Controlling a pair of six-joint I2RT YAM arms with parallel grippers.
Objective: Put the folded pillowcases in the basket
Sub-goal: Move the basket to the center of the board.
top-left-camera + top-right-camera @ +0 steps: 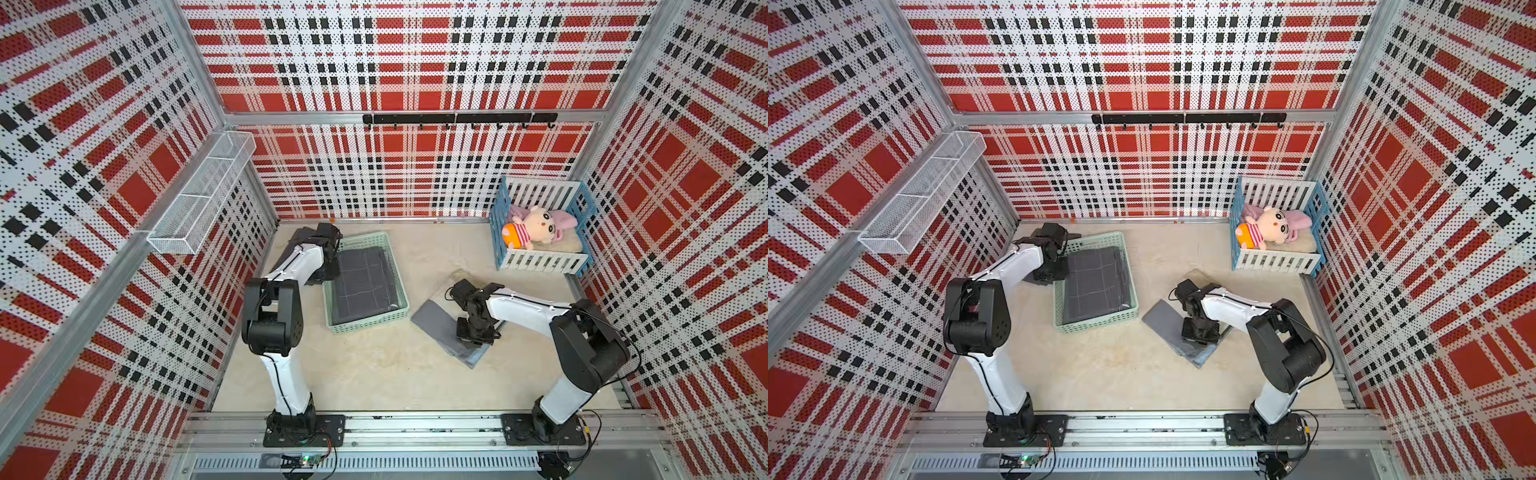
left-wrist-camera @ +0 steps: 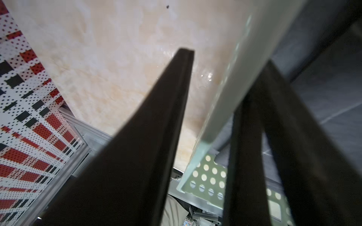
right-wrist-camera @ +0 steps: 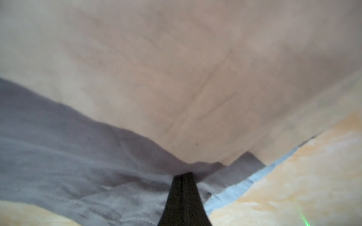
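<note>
Basket [image 1: 365, 322] [image 1: 1096, 322] of mint-green plastic sits near the table's [image 1: 374, 374] far left corner. The folded pillowcase [image 1: 365, 282] [image 1: 1096, 282], dark grey with thin pale lines, lies flat inside on the bottom. In both top views the left arm hides the left gripper's jaws at the basket's left rim. Only the left wrist view shows the left gripper [image 2: 228, 58] parted, with one finger outside the basket wall [image 2: 235, 88] and one inside over the pillowcase [image 2: 333, 88], gripping nothing.

The right gripper [image 1: 473, 336] [image 1: 1198, 336] points down onto a folded grey cloth [image 1: 432, 320] [image 1: 1160, 316] right of the table's centre. The right wrist view shows the right gripper [image 3: 185, 176] closed, its tip at the grey cloth [image 3: 58, 146] where a beige cloth [image 3: 176, 68] overlaps it. I cannot tell whether fabric is pinched.
</note>
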